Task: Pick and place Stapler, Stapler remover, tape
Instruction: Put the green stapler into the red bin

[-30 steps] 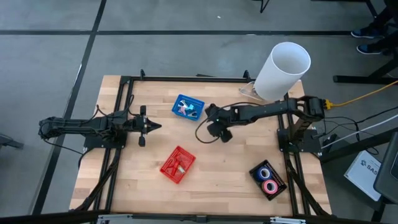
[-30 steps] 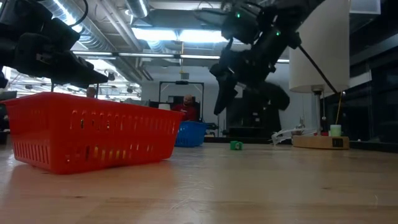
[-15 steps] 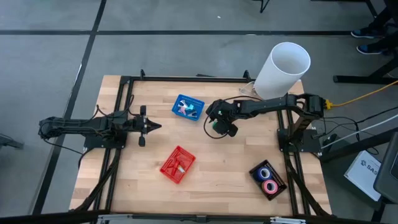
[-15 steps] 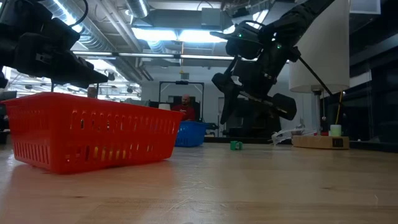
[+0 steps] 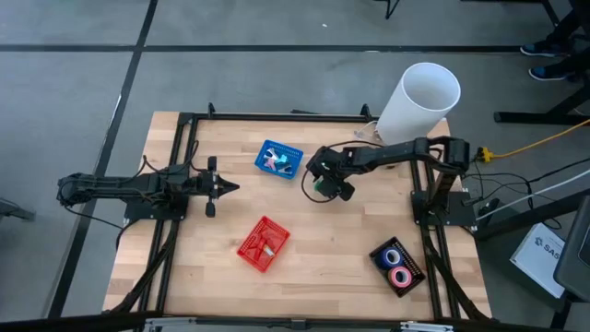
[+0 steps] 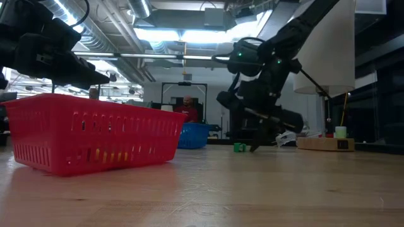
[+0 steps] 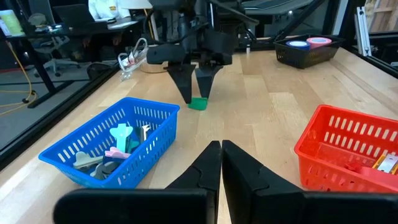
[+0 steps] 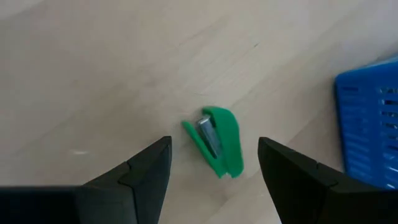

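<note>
- Stapler remover, small green plastic stapler remover with a silvery metal strip, lies on the bare wooden table just beside the blue slotted plastic basket.
- I hang my right gripper directly above it, jaws spread wide and empty, one finger on either side, so a straight descent should bracket it.
- My left gripper waits pinched shut, holding nothing, near the table's left edge.

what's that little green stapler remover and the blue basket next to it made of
Green stapler remover: looks like glossy moulded plastic, with a silvery, probably metal strip down its middle. Blue basket: apparently plastic too, with evenly slotted walls and a slightly shiny rim.
</note>
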Available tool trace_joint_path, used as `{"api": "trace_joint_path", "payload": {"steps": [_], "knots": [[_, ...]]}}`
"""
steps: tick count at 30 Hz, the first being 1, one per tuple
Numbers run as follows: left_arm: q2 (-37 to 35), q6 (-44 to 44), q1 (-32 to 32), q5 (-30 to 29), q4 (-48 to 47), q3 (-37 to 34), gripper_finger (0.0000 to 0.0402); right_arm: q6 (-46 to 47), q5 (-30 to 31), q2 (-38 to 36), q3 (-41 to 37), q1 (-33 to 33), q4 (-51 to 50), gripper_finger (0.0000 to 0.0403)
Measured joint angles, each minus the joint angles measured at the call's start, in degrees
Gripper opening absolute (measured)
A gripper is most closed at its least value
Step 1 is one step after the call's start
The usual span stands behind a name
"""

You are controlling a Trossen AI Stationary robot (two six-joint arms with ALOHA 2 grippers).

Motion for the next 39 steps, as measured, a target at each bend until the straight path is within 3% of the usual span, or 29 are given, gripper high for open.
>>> {"api": "trace_joint_path", "payload": {"steps": [5,9,20,27,34,39], "knots": [[0.0,0.0,0.0,0.0,0.0,0.0,0.0012,0.5,0.0,0.7,0.1,0.0,0.2,0.0239],[0.0,0.0,0.0,0.0,0.0,0.0,0.0009,7.4,-0.8,0.8,0.2,-0.1,-0.9,0.0239],[0.0,0.0,0.0,0.0,0.0,0.0,0.0011,24.9,-16.2,1.2,-0.1,0.3,-5.4,0.0239],[0.0,0.0,0.0,0.0,0.0,0.0,0.0011,30.5,-16.4,1.2,-0.1,1.7,-3.4,0.0205],[0.0,0.0,0.0,0.0,0.0,0.0,0.0009,30.5,-9.3,2.0,0.2,3.5,-3.4,0.0142],[0.0,0.0,0.0,0.0,0.0,0.0,0.001,30.6,-8.2,2.1,0.2,4.7,-3.1,0.0098]]}}
